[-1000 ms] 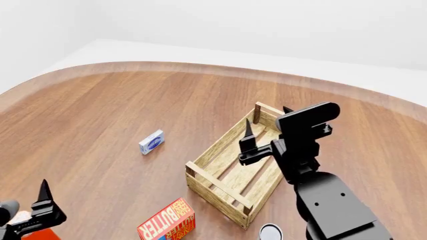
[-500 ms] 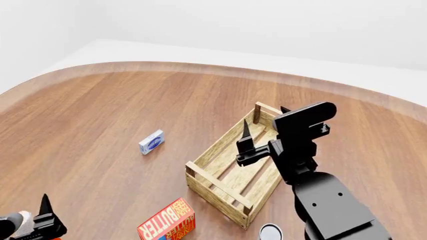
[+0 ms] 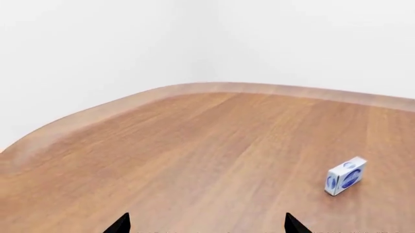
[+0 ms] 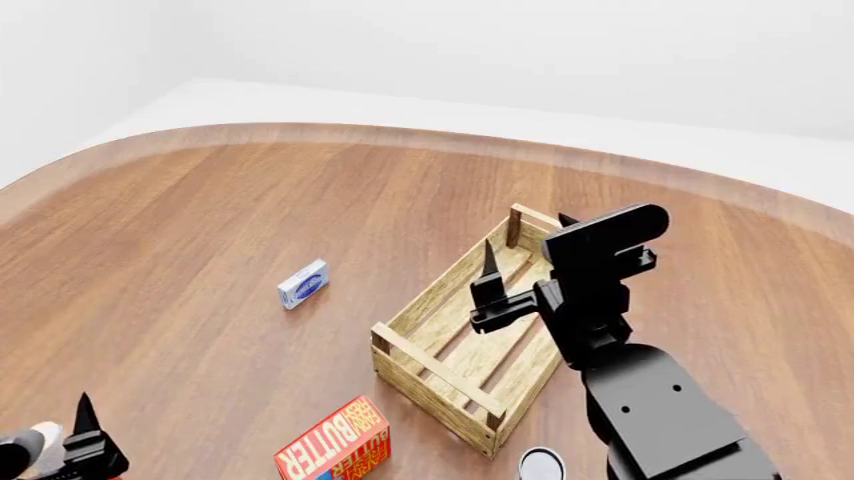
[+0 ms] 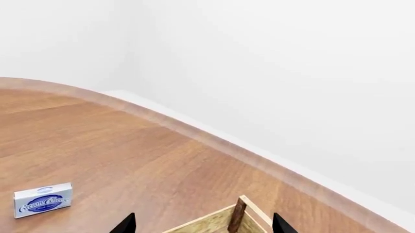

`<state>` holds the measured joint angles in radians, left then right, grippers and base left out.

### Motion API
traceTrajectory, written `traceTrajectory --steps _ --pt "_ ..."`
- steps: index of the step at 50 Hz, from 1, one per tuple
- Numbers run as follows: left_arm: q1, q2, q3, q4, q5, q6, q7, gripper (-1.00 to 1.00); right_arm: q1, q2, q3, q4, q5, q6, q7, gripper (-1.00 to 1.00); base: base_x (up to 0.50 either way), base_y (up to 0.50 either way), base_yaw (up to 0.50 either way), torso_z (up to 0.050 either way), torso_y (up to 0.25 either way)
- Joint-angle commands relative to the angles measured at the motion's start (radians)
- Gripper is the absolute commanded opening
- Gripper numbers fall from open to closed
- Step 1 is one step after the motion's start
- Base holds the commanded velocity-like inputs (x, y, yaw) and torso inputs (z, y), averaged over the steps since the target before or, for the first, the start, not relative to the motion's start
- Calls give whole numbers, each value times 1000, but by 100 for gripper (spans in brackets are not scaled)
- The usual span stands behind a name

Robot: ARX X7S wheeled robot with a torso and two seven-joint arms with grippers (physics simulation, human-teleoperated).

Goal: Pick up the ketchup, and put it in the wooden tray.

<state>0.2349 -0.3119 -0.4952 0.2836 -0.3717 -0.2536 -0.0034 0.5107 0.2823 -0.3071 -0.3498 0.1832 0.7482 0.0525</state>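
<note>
In the head view the right arm rises from the lower right, its dark forearm angled up and inward, so the right hand [image 4: 527, 262] hangs over the far half of the wooden tray [image 4: 441, 345]. One pointed black finger [image 4: 489, 268] stands upright above the tray's slatted floor; the other is mostly hidden behind the wrist block. In the right wrist view two finger tips show well apart, with a corner post of the tray [image 5: 239, 214] between them, so this hand is spread wide and grasps nothing.

The left hand [image 4: 60, 455] sits low at the head view's bottom left corner, barely in frame, with one black finger pointing up beside a pale rounded part. In the left wrist view its two finger tips are set wide apart over bare wood, so this hand is released too.

The tray lies diagonally on the curved wooden worktop [image 4: 240, 220], empty, its near corner close to a red-orange butter box [image 4: 334, 443] at the bottom edge. A small blue-and-white cream cheese box [image 4: 303, 284] lies well apart to the tray's left. A round white-topped can [image 4: 541, 464] peeks in just beside the tray's near right corner.

The ketchup cannot be made out in any view.
</note>
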Motion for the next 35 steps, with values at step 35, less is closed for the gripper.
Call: traceTrajectory --steps 35 --pt "-80 9 63 -261 58 66 -2 100 0 13 -11 -30 7 40 30 100 0 0 0 0 0"
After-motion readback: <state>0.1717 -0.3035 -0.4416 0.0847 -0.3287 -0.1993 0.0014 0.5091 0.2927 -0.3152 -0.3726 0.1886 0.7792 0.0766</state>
